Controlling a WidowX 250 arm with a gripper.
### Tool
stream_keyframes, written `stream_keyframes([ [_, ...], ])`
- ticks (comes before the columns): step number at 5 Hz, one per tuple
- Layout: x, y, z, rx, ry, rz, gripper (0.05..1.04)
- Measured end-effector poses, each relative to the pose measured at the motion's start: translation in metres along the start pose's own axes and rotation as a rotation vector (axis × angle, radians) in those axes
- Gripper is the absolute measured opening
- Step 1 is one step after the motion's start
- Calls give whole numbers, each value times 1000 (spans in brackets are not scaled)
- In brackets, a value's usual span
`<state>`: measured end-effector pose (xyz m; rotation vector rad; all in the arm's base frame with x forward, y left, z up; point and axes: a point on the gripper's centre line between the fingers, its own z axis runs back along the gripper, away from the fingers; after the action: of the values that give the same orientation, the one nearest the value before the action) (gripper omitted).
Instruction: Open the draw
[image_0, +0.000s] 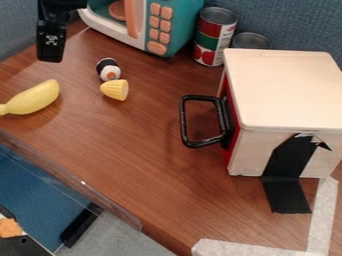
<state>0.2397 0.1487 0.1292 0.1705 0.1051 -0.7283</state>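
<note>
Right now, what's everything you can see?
box: 1, pale with red front, right
handle: 1, black, on box's front
cans: 2, one red-green, one greyish, near box's back
microwave: 1, teal and white, top
banana: 1, yellow, left
sushi: 1, black and white, below microwave
ridged piece: 1, yellow, by sushi
tape: 1, black, on box and table
strips: 2, whitish, bottom right
panel: 1, see-through, lower left
orange thing: 1, orange, bottom left
table: 1, brown, underneath
walls: 2, blue, back
gripper: 1, black, upper left
</note>
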Motion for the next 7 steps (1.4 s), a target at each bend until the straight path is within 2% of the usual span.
stream_keyframes([
  [1,2,-2,-7,-27,2,3,1000],
  [2,20,-19,-17,-108,-25,48,1001],
  [3,40,-36,-31,-176,-30,111,1001],
  [4,62,-47,-40,-237,-147,239,1000],
  [5,77,-53,-49,-262,-239,438,1001],
  [6,92,-58,-52,-295,-334,562,1001],
  [7,108,-62,-48,-324,-418,661,1000],
])
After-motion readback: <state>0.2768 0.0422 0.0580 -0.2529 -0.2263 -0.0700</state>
